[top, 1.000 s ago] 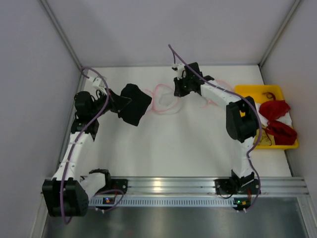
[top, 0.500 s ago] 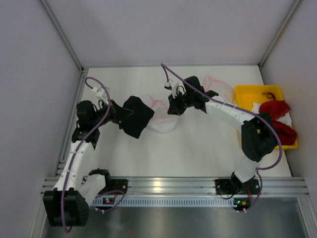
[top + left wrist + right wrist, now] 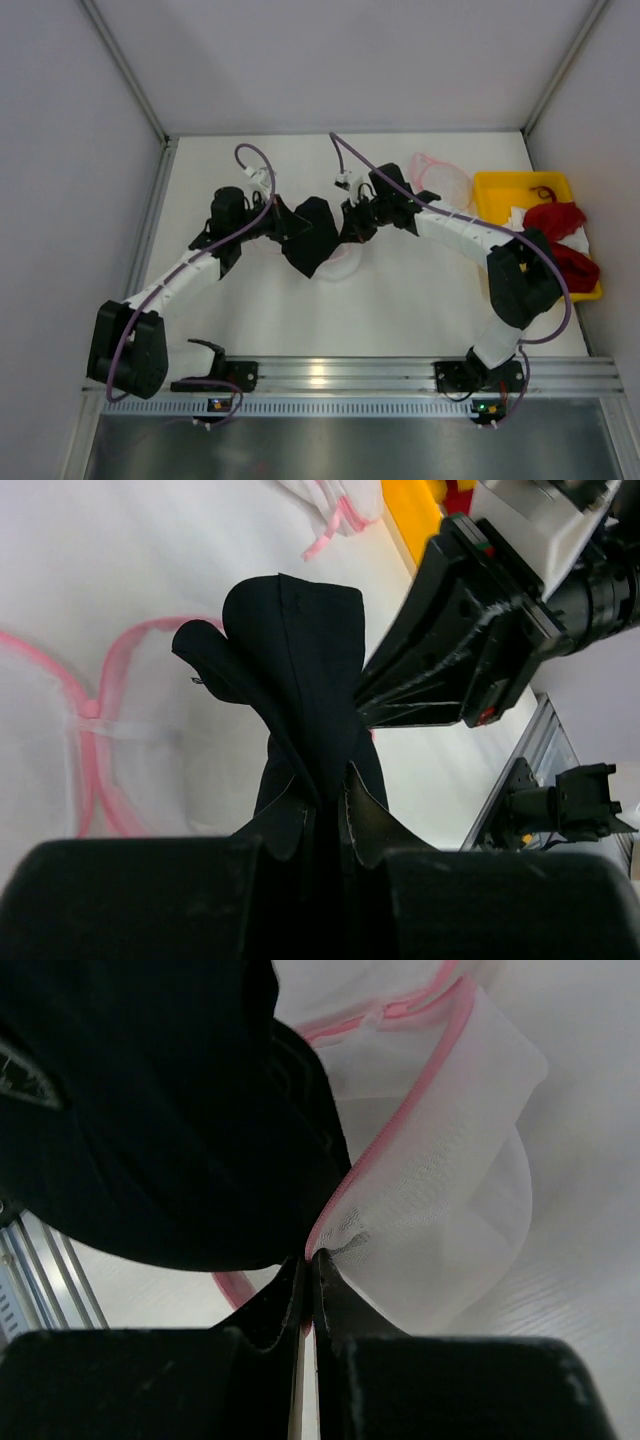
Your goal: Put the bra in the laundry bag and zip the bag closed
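Note:
The black bra (image 3: pixel 310 234) hangs folded from my left gripper (image 3: pixel 281 222), which is shut on it; in the left wrist view the bra (image 3: pixel 300 680) rises from between the fingers. My right gripper (image 3: pixel 352 222) is shut on the pink zip rim of the white mesh laundry bag (image 3: pixel 340 262) and holds that edge up. In the right wrist view the bag (image 3: pixel 440 1200) spreads to the right of the shut gripper (image 3: pixel 308 1260), and the bra (image 3: pixel 150 1110) sits against the bag's open rim. The two grippers are close together at the table's middle.
A second mesh bag with pink trim (image 3: pixel 440 180) lies at the back right. A yellow tray (image 3: pixel 500 185) at the right edge holds red garments (image 3: pixel 556 220). Grey walls enclose the table on three sides.
My left arm has swung right, carrying the bra from the left side to the bag's opening. My right gripper has drawn the bag's rim forward.

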### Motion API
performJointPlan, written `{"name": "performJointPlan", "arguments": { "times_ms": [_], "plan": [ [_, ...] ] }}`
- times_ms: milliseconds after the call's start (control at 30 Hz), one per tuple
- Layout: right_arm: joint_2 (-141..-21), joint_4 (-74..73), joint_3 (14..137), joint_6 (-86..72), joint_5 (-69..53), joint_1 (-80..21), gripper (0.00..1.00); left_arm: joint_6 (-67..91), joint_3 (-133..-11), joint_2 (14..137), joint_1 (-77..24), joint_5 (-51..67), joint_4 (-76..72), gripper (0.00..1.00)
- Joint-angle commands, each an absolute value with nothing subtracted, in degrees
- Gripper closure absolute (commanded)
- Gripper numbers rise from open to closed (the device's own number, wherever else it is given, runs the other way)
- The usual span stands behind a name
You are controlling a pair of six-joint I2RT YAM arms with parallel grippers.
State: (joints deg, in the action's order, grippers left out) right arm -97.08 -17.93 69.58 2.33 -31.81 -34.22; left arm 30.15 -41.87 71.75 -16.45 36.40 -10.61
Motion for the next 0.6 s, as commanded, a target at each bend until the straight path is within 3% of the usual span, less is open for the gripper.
{"name": "performJointPlan", "arguments": {
  "times_ms": [0, 567],
  "plan": [
    [-98.17, -13.01, 71.46, -3.42, -28.75, -33.58, 1.00, 30.94, -43.68, 72.86, -18.81, 33.31, -16.26, 1.00],
    [-95.97, -7.56, 64.95, -4.83, -33.13, -31.90, 1.00, 43.68, -50.89, 82.17, -18.63, 21.63, -15.91, 1.00]
  ]
}}
